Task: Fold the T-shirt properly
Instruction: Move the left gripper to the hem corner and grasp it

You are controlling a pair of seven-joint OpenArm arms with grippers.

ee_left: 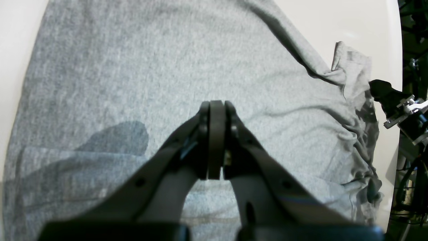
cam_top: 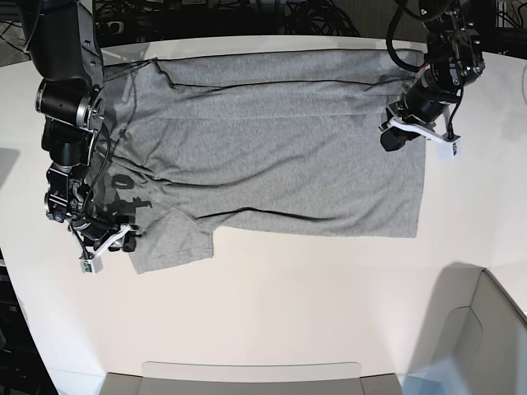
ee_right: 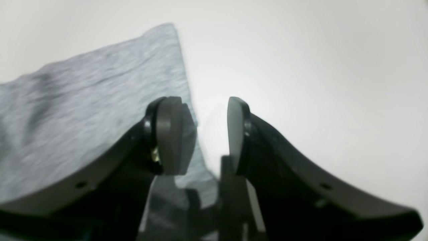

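Observation:
The heather-grey T-shirt (cam_top: 280,156) lies spread flat on the white table (cam_top: 288,313), plain side up, with some wrinkles and one sleeve (cam_top: 169,243) pointing to the front left. My left gripper (cam_top: 389,138) hovers over the shirt's right part. In the left wrist view it (ee_left: 216,110) is shut, with only flat grey cloth (ee_left: 167,67) below it. My right gripper (cam_top: 128,233) is at the front-left sleeve. In the right wrist view it (ee_right: 204,134) is open, with the sleeve's edge (ee_right: 83,110) under its left finger and bare table under its right.
Bunched cloth (ee_left: 357,134) lies near the table's edge in the left wrist view, with dark equipment (ee_left: 384,93) beside it. A pale bin (cam_top: 486,329) stands at the front right. Bare white table lies in front of the shirt.

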